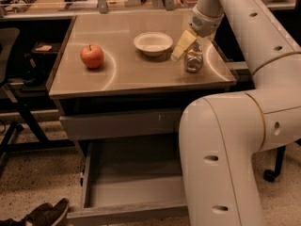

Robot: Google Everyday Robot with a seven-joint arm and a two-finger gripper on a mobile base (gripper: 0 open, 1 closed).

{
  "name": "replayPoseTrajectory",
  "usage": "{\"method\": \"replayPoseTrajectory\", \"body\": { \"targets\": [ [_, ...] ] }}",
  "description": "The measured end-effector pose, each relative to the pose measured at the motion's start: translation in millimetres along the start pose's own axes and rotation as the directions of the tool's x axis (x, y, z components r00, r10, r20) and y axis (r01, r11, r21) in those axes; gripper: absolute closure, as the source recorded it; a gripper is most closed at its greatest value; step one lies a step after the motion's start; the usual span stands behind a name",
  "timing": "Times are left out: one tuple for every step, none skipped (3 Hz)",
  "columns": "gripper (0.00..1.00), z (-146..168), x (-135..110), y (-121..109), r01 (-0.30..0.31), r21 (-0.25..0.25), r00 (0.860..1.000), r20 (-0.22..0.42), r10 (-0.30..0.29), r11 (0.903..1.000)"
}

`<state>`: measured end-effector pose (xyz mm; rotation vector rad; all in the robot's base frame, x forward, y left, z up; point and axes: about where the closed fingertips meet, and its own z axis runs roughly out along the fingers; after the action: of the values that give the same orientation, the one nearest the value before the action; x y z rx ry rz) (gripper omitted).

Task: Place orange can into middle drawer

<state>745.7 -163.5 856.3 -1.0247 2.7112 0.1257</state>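
- Three things are sitting on the worktop [141, 76]: a red apple [92, 56] over on the left, a white bowl [153, 43] towards the back middle, and the orange can [194, 58] off to the right.
- That orange can is lying on its side near the worktop's right edge, just right of the bowl and slightly in front of it, not touching it.
- So the can is sitting up on top, well apart from the drawer it's meant for.
- Robot's pincer [185, 47] is hanging right at the can, reaching down from the back right. Its pale yellow end is slanting down along the can's left side, into the gap between can and bowl.
- The pincer is spread wide open, not pinching the can.
- Middle drawer [136, 194] is sticking out, pulled wide open, low down under the worktop, with its grey floor showing.
- Another grey drawer front [117, 124] is sitting shut just above it, right under the worktop's edge.
- Big white arm [225, 154] is filling the right side and covering the open drawer's right end.
- Dark shoe [47, 213] is poking in at the bottom left on the speckled floor [33, 173].
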Motion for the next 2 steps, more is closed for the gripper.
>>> {"method": "replayPoseTrajectory", "body": {
  "targets": [
    [0.00,10.1,-1.7,-3.1,-0.014,0.003,1.000,-0.014,0.015,0.9999],
    [0.00,31.2,-2.1,-6.6,-0.027,0.006,0.998,-0.051,0.027,0.9996]
  ]
}}
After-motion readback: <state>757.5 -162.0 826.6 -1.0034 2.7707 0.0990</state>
